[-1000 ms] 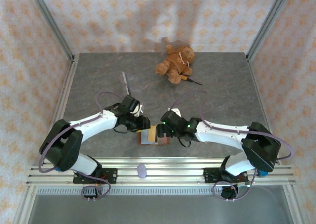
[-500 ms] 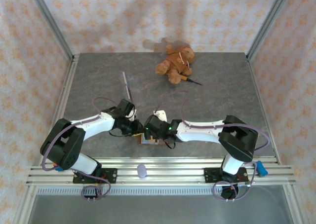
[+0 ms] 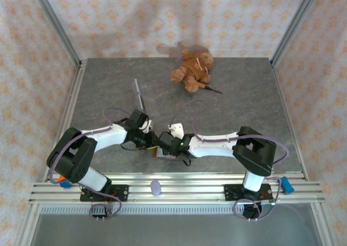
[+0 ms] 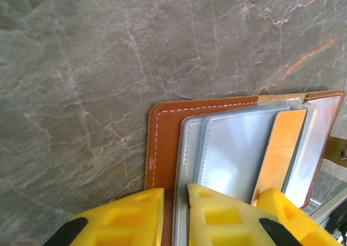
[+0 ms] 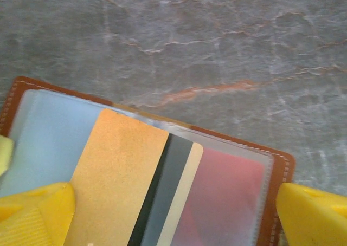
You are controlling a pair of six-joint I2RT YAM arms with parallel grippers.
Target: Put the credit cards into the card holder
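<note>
- Card holder (image 4: 162,143): brown leather, lying open with its clear sleeves up, on the grey marbled surface (image 4: 81,67) near its front edge.
- Orange card (image 4: 279,148): lies on the sleeves, towards the holder's right half.
- Left pincer (image 4: 174,194): closed down on the holder's left edge, cover and sleeve seam in the narrow gap.
- Right pincer (image 5: 173,194): spread wide, straddling the card and holder, gripping nothing.
- Teddy bear (image 3: 192,70): far side, well apart.

Brown card holder (image 4: 162,143) — orange card (image 5: 119,170).

Card holder (image 4: 162,137), teddy bear (image 3: 192,70) on table (image 3: 244,94)
</note>
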